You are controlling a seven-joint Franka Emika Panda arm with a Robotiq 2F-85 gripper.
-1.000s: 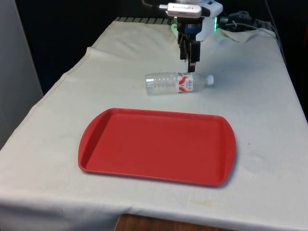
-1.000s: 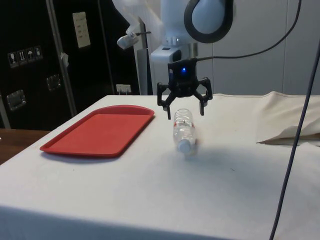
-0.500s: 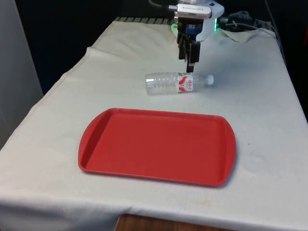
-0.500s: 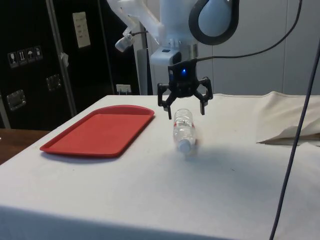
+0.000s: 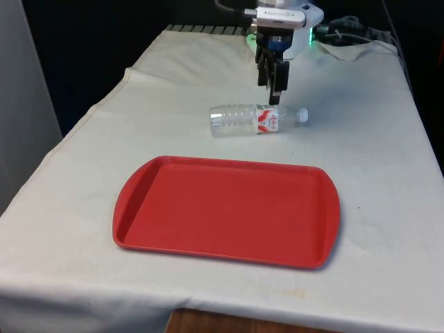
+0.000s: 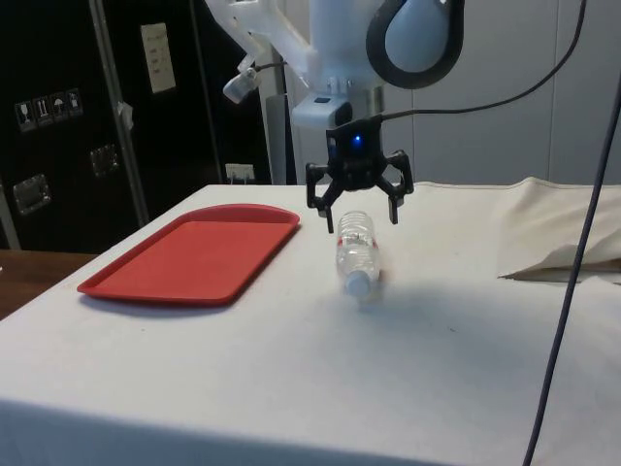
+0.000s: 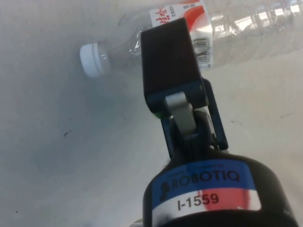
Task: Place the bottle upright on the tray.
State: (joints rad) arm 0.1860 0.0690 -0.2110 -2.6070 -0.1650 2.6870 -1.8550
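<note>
While the bottle [image 5: 257, 118] lies on its side on the white-clothed counter [image 5: 374, 152], your hand [image 6: 360, 216] hangs just above it with its fingers [image 6: 323, 201] spread wide and nothing between them. In the side view the two black fingers straddle the bottle's body from above without touching it. In the front view the hand [image 5: 273, 87] sits at about 12 o'clock from the bottle's label, slightly beyond it towards the far end of the counter.

The bottle is clear plastic, with a red and white label [image 5: 268, 120] near the neck and a white cap [image 5: 303, 114]. From the front view, the cap points to 3 o'clock and the base to 9 o'clock. In the side view the cap [image 6: 358, 283] faces the camera and the body runs back beneath the hand. The wrist view shows the cap [image 7: 92, 59] and the label [image 7: 189, 26], with one black finger [image 7: 171, 66] crossing in front of the labelled part of the bottle [image 7: 251, 28].

The red tray [image 5: 225, 208] lies flat on the counter at 6 o'clock from the bottle in the front view, apart from it, with a strip of cloth between them. In the side view the tray [image 6: 194, 254] lies at 9 o'clock from the bottle [image 6: 356, 250].
</note>
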